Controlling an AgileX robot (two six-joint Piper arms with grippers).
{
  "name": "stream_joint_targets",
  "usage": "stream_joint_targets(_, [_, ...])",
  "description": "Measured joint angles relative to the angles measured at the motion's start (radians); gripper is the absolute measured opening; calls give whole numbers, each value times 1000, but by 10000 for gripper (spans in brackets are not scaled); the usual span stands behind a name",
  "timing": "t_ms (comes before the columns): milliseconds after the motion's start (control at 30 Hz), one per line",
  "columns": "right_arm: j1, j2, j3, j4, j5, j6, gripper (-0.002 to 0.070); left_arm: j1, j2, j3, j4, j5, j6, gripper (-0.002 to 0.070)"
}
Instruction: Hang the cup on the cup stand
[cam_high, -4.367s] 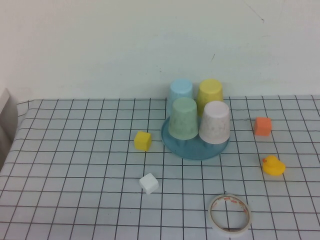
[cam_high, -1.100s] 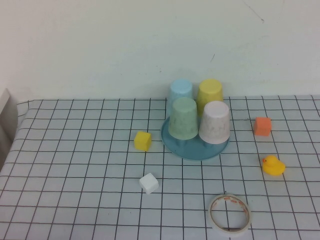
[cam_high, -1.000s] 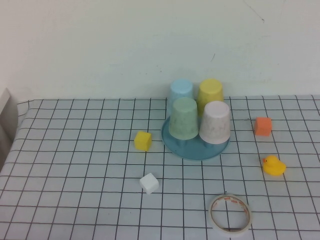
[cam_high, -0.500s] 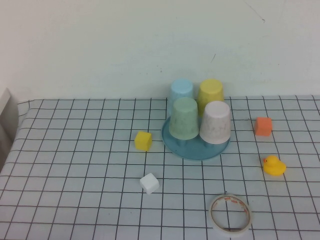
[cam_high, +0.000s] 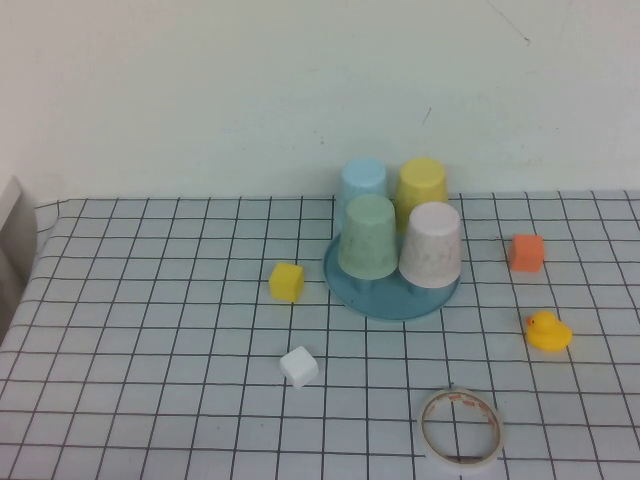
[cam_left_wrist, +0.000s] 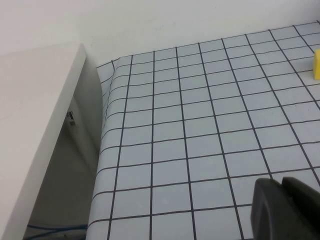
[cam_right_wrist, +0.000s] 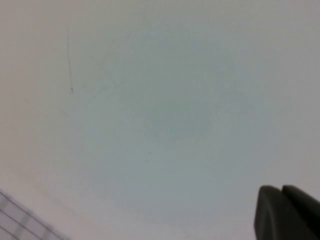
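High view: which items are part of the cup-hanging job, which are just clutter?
Job:
pink cup, upside down on the stand
blue cup stand
left claw, shut, over the table's left edge
right claw, shut, facing the wall

Clutter:
green cup
yellow cup
light blue cup
yellow block
white block
orange block
duck
tape roll

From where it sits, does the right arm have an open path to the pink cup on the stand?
Probably yes. The pink cup sits inverted on the cup stand's right front, the green cup right beside it. The right gripper faces the wall; the left gripper hovers over the table's left edge.

Raised frontal overview; two wrist close-ups
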Motion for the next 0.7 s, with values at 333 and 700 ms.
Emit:
stream_joint_targets(333, [-4,0,61,-141,331,749,-1,0,0,0,0,0,2,-1])
stream_joint_targets(700, [-4,0,54,-376,547,1182,-1,0,0,0,0,0,2,-1])
